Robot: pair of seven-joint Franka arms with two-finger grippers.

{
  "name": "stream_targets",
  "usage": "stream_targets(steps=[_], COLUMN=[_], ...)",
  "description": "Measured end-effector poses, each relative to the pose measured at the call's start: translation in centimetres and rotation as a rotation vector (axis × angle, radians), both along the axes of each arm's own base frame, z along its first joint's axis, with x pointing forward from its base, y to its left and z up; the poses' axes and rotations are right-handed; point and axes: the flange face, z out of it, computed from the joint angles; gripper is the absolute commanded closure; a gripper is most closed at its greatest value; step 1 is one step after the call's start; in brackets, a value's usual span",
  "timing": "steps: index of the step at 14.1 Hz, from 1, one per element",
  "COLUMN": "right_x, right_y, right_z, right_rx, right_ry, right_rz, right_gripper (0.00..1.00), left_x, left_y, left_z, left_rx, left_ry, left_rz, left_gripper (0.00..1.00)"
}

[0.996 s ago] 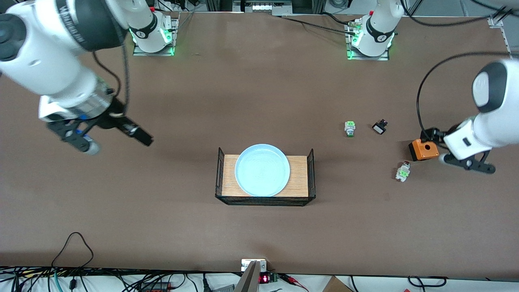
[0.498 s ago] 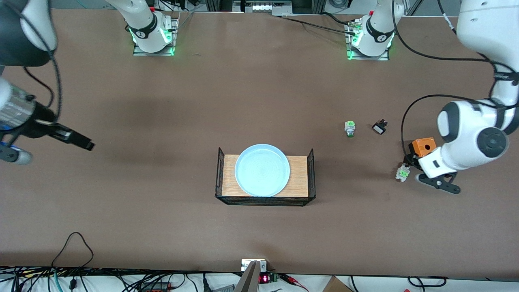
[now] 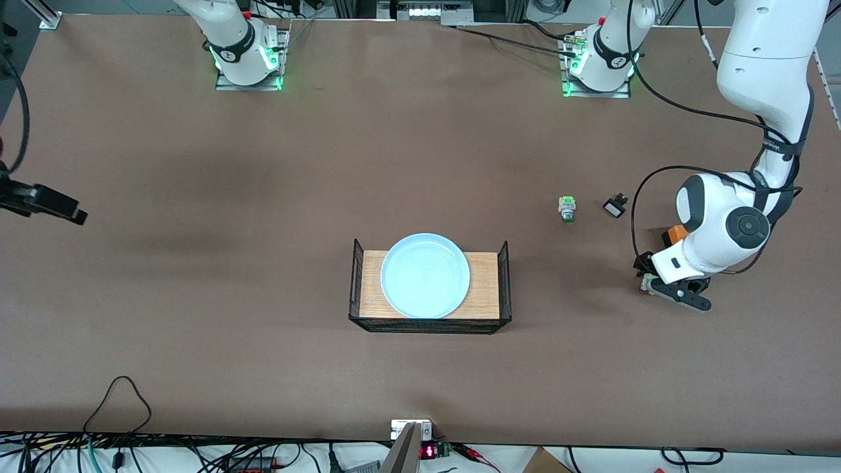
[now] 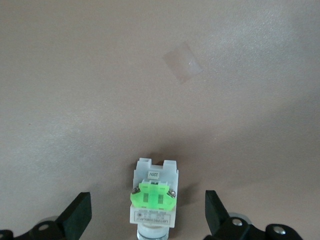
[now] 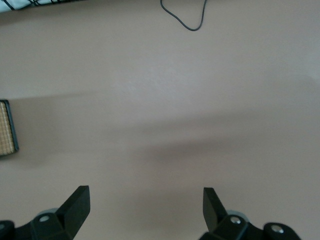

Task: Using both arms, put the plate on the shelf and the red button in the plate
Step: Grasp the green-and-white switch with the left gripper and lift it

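Toward the left arm's end of the table, the left gripper [image 4: 148,220] is hanging low over the red button [image 4: 153,198], and its two black fingers [image 4: 79,214] are standing wide apart, one on each side of the switch without touching it. The red button is lying on the brown table [image 3: 263,368], white body with the bright green block facing up; in the front view it is almost fully hidden under the left arm's wrist, just beside the orange box [image 3: 675,234]. A little nearer to the middle of the table, the other white-and-green switch [image 3: 566,208] and a small black part [image 3: 615,207] are resting side by side, well apart from the gripper. At the middle of the table, the plate [image 3: 426,275] is sitting flat on the wooden floor of a black wire tray [image 3: 504,263]. The right gripper [image 5: 146,212] is moving through the air over the bare table at the right arm's end, its fingers also spread open and holding nothing; the corner of the tray is showing at the edge of the right wrist view.
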Motion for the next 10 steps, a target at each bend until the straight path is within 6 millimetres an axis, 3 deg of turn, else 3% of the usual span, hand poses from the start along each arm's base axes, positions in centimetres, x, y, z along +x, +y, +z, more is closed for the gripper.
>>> stream_targets(steps=[2,3,4,5,6,7,8,10], right_x=[-0.9,-1.5,-2.1,-2.8,-3.5,-4.1,-4.5,-5.1], right_y=[-0.3,-0.3,-0.3,-0.2,-0.2,-0.1,0.0,0.4], right_z=[1.1,1.1,0.7,0.3,-0.1,-0.2,0.0,0.8], right_rx=[-0.005,-0.003,-0.001,0.001,0.004,0.007,0.009,0.011], right_ry=[-0.002,-0.001,-0.008,-0.017,-0.013,-0.006,-0.003,-0.002], right_rz=[0.026,0.028,0.029,0.028,0.029,0.030,0.033,0.040], right_gripper=[0.00,0.00,0.00,0.00,0.00,0.00,0.00,0.00], left_x=[-0.2,-0.4,-0.6,-0.6,-0.6,-0.5,-0.5,-0.4], left_y=[-0.1,-0.1,-0.1,-0.1,-0.1,-0.1,-0.1,-0.1], left_z=[-0.6,-1.1,-1.5,-1.8,-1.8,-1.7,-1.6,-1.6], left_rx=[-0.001,-0.001,-0.001,-0.001,-0.001,-0.001,-0.001,0.000], left_ry=[0.011,0.020,0.027,0.031,0.031,0.027,0.025,0.026], left_rz=[-0.005,-0.006,-0.007,-0.008,-0.009,-0.010,-0.010,-0.044], left_gripper=[0.00,0.06,0.20,0.28,0.50,0.58,0.73,0.79])
